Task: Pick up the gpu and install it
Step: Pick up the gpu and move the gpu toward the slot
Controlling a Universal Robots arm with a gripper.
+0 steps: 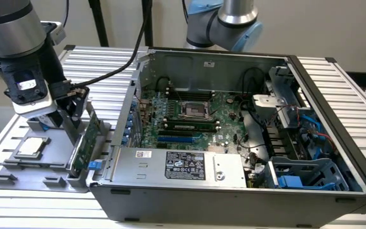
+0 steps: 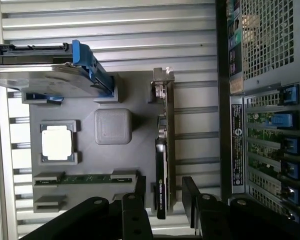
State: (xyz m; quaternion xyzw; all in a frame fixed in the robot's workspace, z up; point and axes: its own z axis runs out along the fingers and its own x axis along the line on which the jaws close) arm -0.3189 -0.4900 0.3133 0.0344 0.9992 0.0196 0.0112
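The gpu point(image 1: 89, 138) stands on edge in a slot at the right side of the grey fixture tray point(image 1: 17, 174), just outside the open computer case point(image 1: 335, 100). In the wrist view the gpu point(image 2: 164, 145) is a thin dark strip with its silver bracket point(image 2: 162, 80) at the far end. My gripper point(image 1: 75, 119) hangs right over the card's top edge. It is open point(image 2: 165, 196), with one finger on each side of the card's near end and a small gap on both sides.
The tray also holds a silver hard drive with blue rails point(image 2: 50, 75), a square CPU chip point(image 2: 57, 141), a memory stick point(image 2: 85, 178) and a grey block point(image 2: 112, 126). The motherboard point(image 1: 196, 112) lies inside the case, with a blue slot point(image 1: 179, 140) near its front.
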